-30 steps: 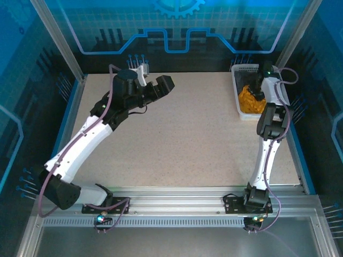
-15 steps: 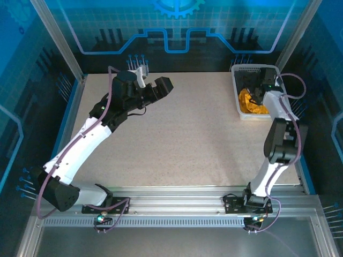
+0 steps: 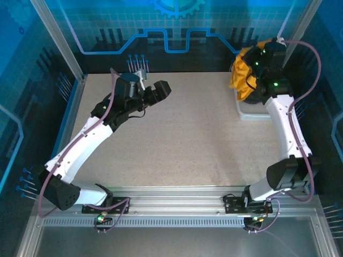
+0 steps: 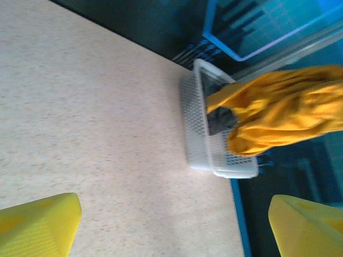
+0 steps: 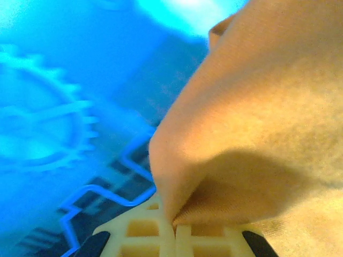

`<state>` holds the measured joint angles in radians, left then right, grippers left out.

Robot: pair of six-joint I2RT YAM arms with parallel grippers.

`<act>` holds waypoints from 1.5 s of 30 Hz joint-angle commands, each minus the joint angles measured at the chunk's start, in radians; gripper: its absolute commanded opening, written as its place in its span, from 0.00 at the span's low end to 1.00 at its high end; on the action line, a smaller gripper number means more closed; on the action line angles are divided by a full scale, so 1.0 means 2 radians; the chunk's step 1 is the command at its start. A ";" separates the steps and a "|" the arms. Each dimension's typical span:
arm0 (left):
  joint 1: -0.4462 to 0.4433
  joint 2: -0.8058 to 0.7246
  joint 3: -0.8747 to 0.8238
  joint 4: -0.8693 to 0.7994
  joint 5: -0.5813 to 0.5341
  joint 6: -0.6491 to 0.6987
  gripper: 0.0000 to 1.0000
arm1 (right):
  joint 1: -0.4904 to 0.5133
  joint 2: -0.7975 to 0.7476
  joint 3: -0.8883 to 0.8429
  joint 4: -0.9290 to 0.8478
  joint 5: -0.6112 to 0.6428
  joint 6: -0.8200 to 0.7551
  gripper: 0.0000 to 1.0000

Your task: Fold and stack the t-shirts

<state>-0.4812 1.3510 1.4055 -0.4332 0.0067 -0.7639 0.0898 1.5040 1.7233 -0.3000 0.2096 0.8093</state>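
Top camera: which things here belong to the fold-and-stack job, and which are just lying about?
Job:
orange-yellow t-shirt, hanging from the shut right gripper
dark grey t-shirt, inside the white mesh basket

Lying about:
white mesh basket
table

"What are the arms made of?"

"The left arm (image 3: 80, 144) and the right arm (image 3: 286, 123) match: white shells on the long links, black housings at the joints. A purple-grey cable (image 3: 111, 99) loops back from behind each gripper."

"Any markings?"

"Small green lights (image 3: 275, 84) glow just behind the right gripper (image 5: 174, 231)."

"And the fingers?"

"The left gripper (image 3: 162, 88) has a black body and plain yellow wedge fingers (image 4: 37, 225). The right fingers (image 5: 142, 230) are pale cream with a moulded grid of square recesses."
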 commanded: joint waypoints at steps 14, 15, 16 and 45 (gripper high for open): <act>0.066 -0.081 0.008 -0.168 -0.120 0.038 0.93 | 0.344 0.078 0.050 -0.110 0.072 -0.037 0.66; 0.066 -0.085 0.001 -0.173 -0.117 0.038 0.93 | 0.343 0.074 0.040 -0.112 0.076 -0.042 0.70; 0.066 -0.088 -0.004 -0.178 -0.110 0.038 0.93 | 0.336 0.068 0.028 -0.112 0.075 -0.043 0.72; -0.157 0.273 -0.052 -0.241 -0.197 0.041 0.00 | 0.161 -0.128 -0.310 -0.185 -0.082 -0.029 0.60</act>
<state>-0.7986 1.9076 1.3060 -0.8799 -0.2512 -0.7090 0.4252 1.2503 1.1229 -0.6582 0.0898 0.7582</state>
